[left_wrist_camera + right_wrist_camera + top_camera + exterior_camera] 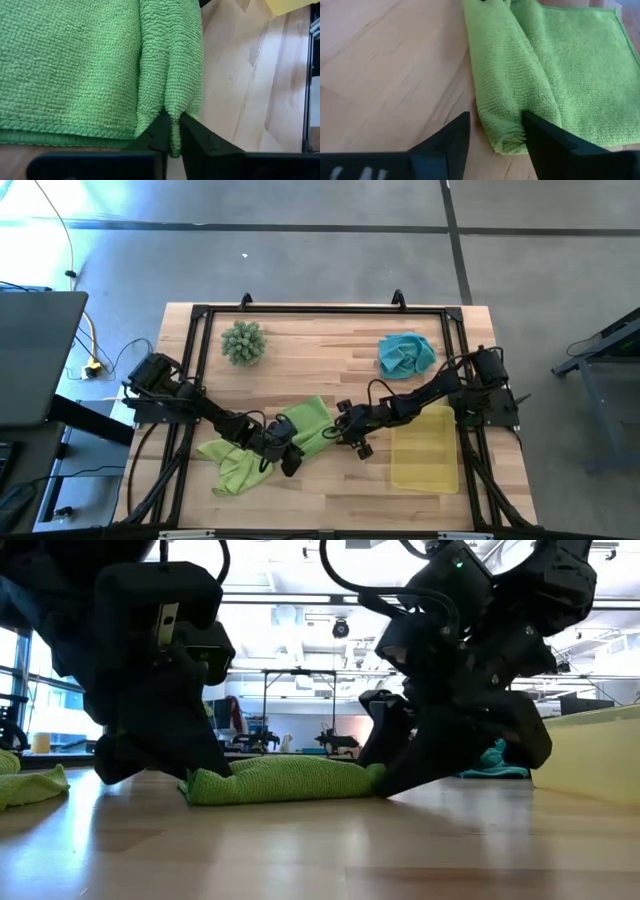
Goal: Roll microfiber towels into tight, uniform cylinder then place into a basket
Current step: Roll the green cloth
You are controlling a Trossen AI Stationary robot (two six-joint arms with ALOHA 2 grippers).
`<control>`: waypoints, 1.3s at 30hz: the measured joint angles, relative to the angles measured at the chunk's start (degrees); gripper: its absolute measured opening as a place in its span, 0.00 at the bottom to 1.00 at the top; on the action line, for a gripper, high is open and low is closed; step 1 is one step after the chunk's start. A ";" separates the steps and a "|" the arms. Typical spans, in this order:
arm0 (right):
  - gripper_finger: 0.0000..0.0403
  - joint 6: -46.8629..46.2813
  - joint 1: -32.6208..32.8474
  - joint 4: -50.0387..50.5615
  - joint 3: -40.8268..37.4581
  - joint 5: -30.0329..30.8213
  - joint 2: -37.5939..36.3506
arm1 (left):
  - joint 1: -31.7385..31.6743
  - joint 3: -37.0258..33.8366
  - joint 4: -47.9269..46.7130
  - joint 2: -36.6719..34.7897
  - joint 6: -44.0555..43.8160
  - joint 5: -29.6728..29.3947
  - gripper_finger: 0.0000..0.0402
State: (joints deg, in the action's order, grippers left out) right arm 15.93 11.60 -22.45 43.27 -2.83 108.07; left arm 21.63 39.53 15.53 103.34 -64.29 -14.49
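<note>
Rolling step under way on the green towel [312, 423], mid-table, left of the basket [425, 448]. Left gripper [171, 131] pinching the rolled edge at one end; right gripper [496, 131] spread open at the other end, holding nothing. Next: probably regrip and turn both ends evenly.

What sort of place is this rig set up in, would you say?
Probably a robotics lab or workshop: a bare concrete floor surrounds the wooden table, and the low view shows exposed ceiling lights and equipment racks behind.
</note>
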 joint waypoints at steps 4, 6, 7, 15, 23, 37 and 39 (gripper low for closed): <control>0.32 -3.15 -0.73 0.92 0.15 0.20 0.09 | 0.02 -0.09 -0.75 -1.92 0.23 1.83 0.19; 0.25 -4.63 -1.14 1.20 0.15 0.20 0.11 | 0.02 -0.21 -2.69 -4.05 2.26 3.39 0.24; 0.21 -5.37 -1.39 1.70 0.16 0.19 0.13 | 0.08 -0.22 -2.86 -4.72 3.35 4.54 0.27; 0.03 -12.81 -3.63 2.30 0.04 -3.95 0.18 | 0.69 -0.21 -6.93 -12.52 12.68 2.74 0.36; 0.01 -26.40 -8.66 9.00 4.72 -18.01 0.48 | 3.22 -0.07 -5.03 -13.32 27.97 -11.58 0.36; 0.02 -36.94 -13.44 22.89 12.39 -22.63 0.57 | 4.04 1.69 -4.38 -4.51 39.43 -20.84 0.36; 0.02 -37.06 -13.72 23.25 12.35 -22.62 0.56 | 3.73 3.13 -4.10 -2.66 41.60 -20.95 0.36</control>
State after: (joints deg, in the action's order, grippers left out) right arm -21.12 -2.12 0.80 55.61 -25.45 108.63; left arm 25.36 42.66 11.43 100.68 -22.69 -35.44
